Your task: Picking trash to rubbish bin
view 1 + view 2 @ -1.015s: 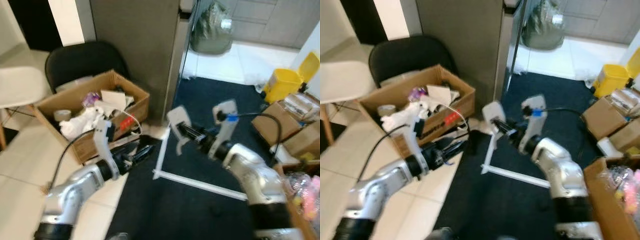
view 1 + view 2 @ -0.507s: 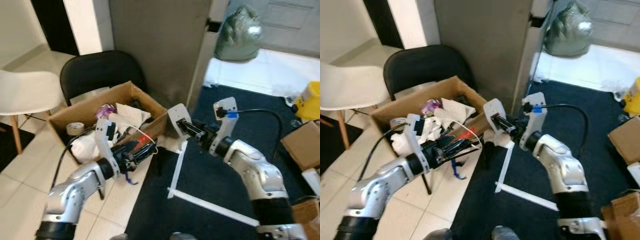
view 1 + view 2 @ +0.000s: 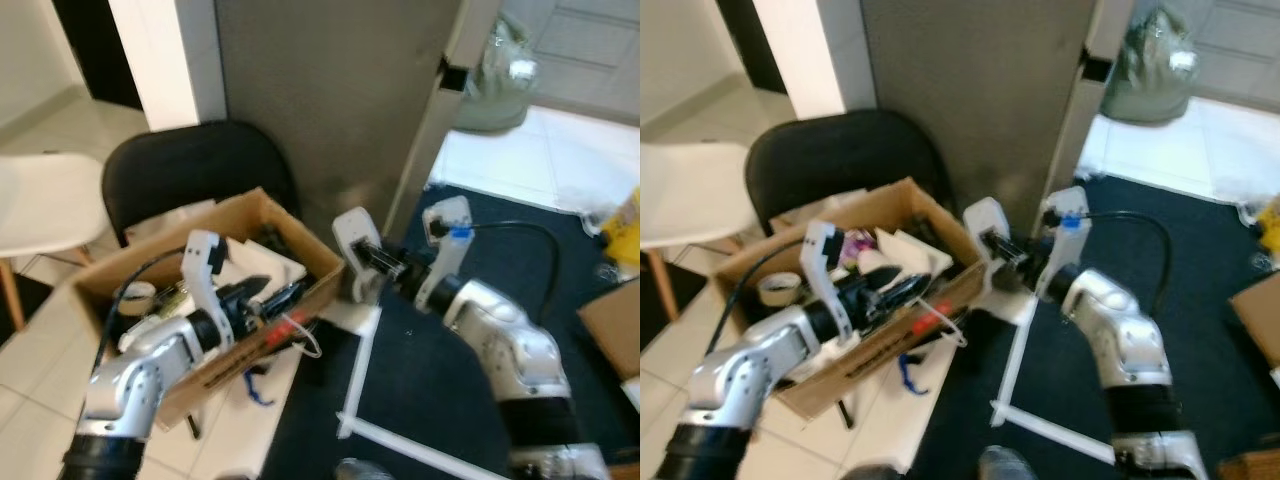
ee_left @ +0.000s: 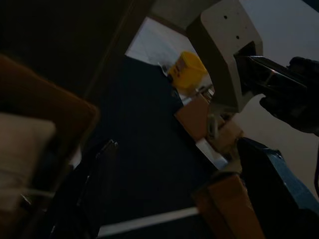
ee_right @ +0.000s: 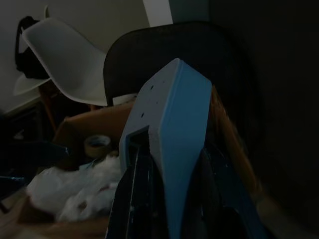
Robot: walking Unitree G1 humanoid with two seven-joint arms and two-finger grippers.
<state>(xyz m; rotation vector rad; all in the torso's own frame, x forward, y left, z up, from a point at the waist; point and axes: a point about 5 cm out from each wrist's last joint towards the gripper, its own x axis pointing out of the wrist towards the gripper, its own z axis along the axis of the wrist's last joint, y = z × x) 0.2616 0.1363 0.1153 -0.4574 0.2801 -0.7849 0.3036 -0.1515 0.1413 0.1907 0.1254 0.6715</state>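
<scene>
The left gripper (image 3: 285,296) now reaches over the open brown cardboard box (image 3: 300,262), its grip unreadable. The right gripper (image 3: 998,250) clenches a flat white plastic piece (image 3: 983,222); its wrist view adds a tape roll (image 5: 97,145) inside.

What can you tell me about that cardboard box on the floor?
The cardboard box is brown, open-topped and worn, sitting tilted on pale tiles in front of a black chair. It is full of trash: crumpled white paper, a tape roll. Red print marks its front wall. The left gripper reaches over it.
</scene>
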